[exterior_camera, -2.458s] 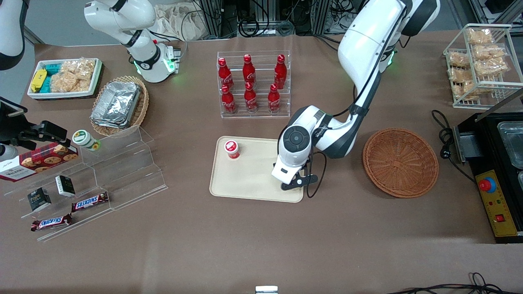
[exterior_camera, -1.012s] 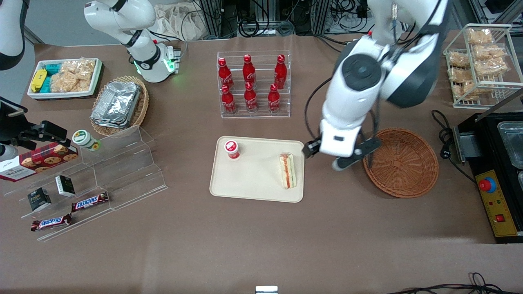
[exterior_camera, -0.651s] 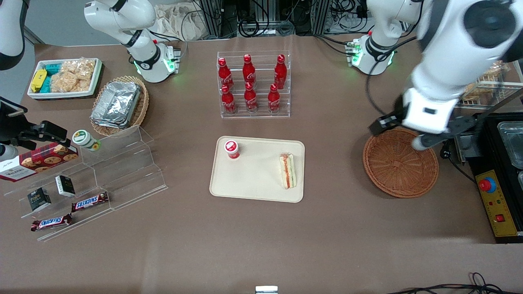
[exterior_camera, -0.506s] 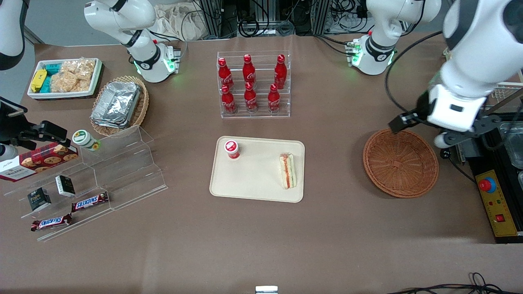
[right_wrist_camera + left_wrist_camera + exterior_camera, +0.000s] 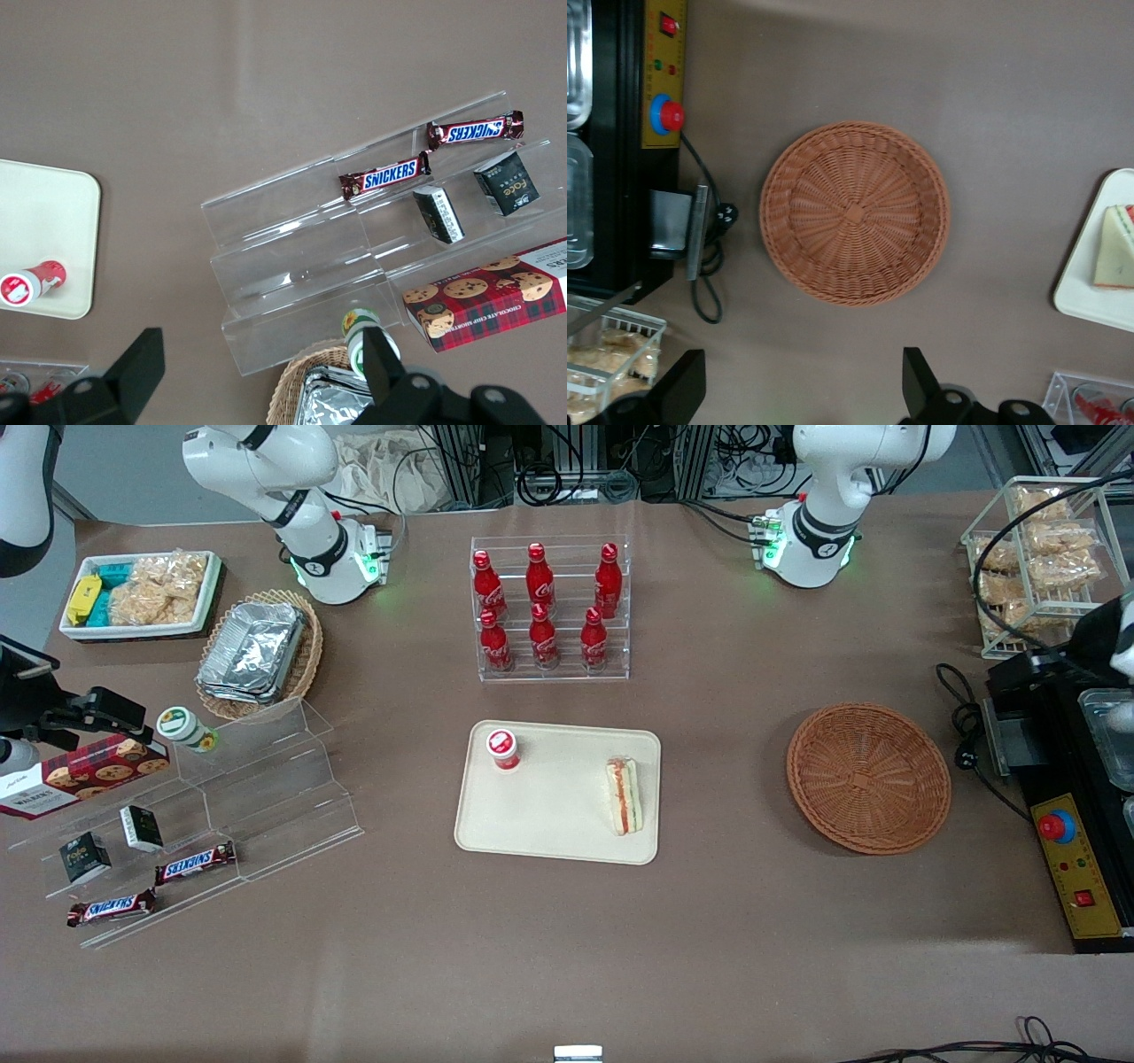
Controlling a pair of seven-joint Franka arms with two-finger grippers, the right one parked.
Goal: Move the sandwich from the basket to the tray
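"SNICKERS" is printed on two candy bars, and "Walkers" on the cookie box.

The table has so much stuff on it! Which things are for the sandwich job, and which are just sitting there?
For the job:
sandwich, lying on the tray
basket, nothing in it
hand, open, high above the basket

Just sitting there:
red-capped cup on the tray
cola bottles
Snickers bars
cookie box
foil containers
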